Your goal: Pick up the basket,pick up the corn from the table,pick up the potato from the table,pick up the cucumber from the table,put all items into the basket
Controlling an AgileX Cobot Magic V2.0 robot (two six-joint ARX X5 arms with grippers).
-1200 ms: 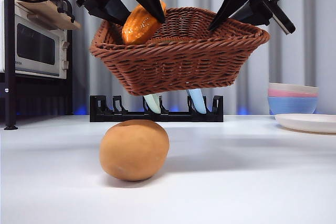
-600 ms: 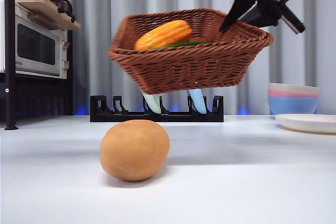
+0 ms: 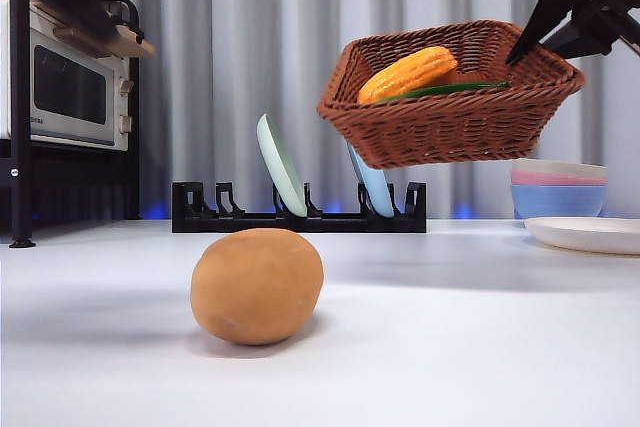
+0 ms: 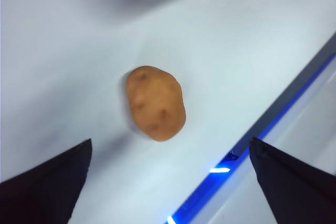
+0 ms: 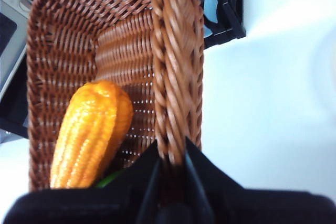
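My right gripper point(image 3: 560, 22) is shut on the rim of the brown wicker basket point(image 3: 450, 112), which hangs tilted in the air at the upper right of the front view. The orange-yellow corn point(image 3: 408, 72) lies inside it, seen also as corn point(image 5: 89, 135) against the basket's wall point(image 5: 68, 51). A thin green sliver of the cucumber point(image 3: 450, 90) shows beside the corn. The tan potato point(image 3: 257, 285) rests on the table near the front. My left gripper point(image 4: 168, 182) hovers open high above the potato point(image 4: 155, 102), jaws wide apart.
A black dish rack point(image 3: 298, 215) with two plates stands at the back. Stacked pink and blue bowls point(image 3: 558, 189) and a white plate point(image 3: 585, 234) sit at the right. A microwave point(image 3: 65, 87) on a shelf is at the left. A blue-lit table edge point(image 4: 252, 145) runs near the potato.
The basket has moved right with the corn and cucumber in it. The left gripper let go of the corn into the basket and moved to the top left of the front view.
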